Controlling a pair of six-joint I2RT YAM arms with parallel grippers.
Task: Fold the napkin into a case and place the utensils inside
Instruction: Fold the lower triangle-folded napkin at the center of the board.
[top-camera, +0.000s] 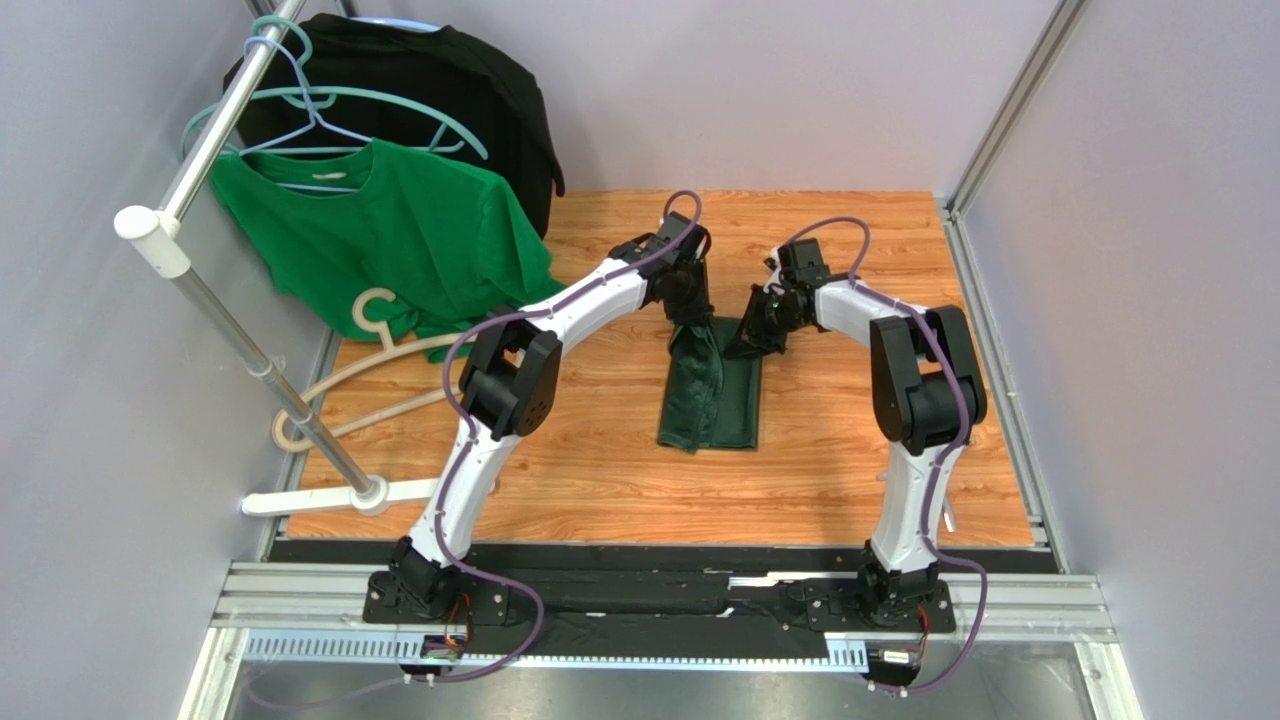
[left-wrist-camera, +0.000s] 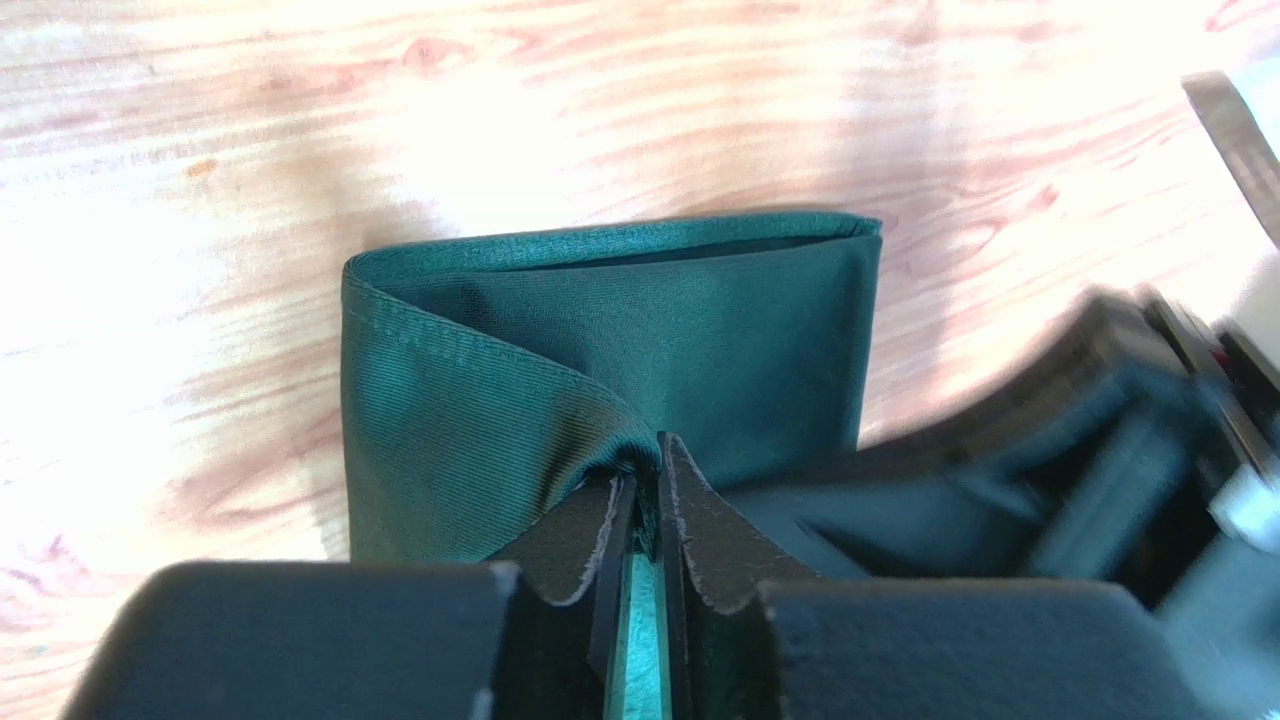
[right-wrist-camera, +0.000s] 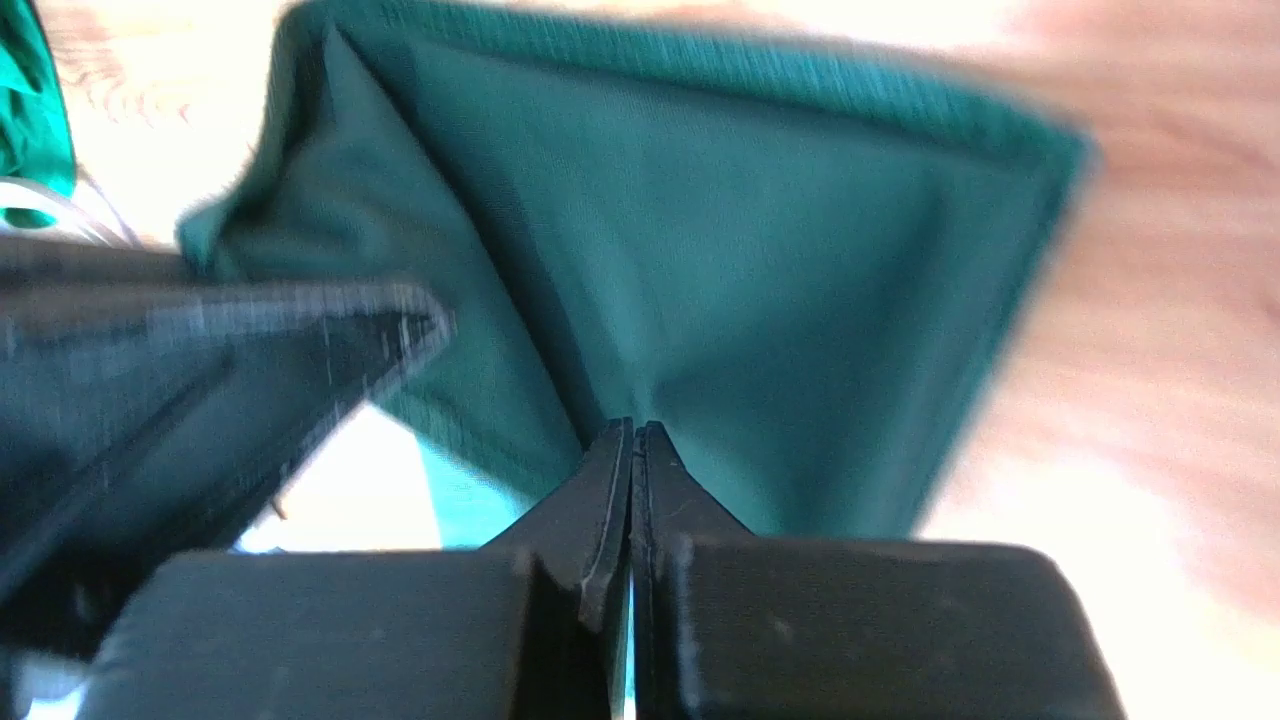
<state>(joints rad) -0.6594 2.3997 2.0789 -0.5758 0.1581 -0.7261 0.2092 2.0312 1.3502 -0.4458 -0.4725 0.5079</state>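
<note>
L arm (top-camera: 511, 375), R arm (top-camera: 917, 383) fwd; L fingers (left-wrist-camera: 579, 540) pinching, R fingers (right-wrist-camera: 594, 503) clamped tight.

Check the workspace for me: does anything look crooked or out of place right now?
The napkin lies uneven: its left half is bunched and lifted where the left end effector pinches it, while the right end effector is shut over a flatter side. A cream hanger lies loose beside the green T-shirt.

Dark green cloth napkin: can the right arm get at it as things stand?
Seemingly yes: the right gripper is shut on the dark green cloth napkin at its far end, with nothing in between.
</note>
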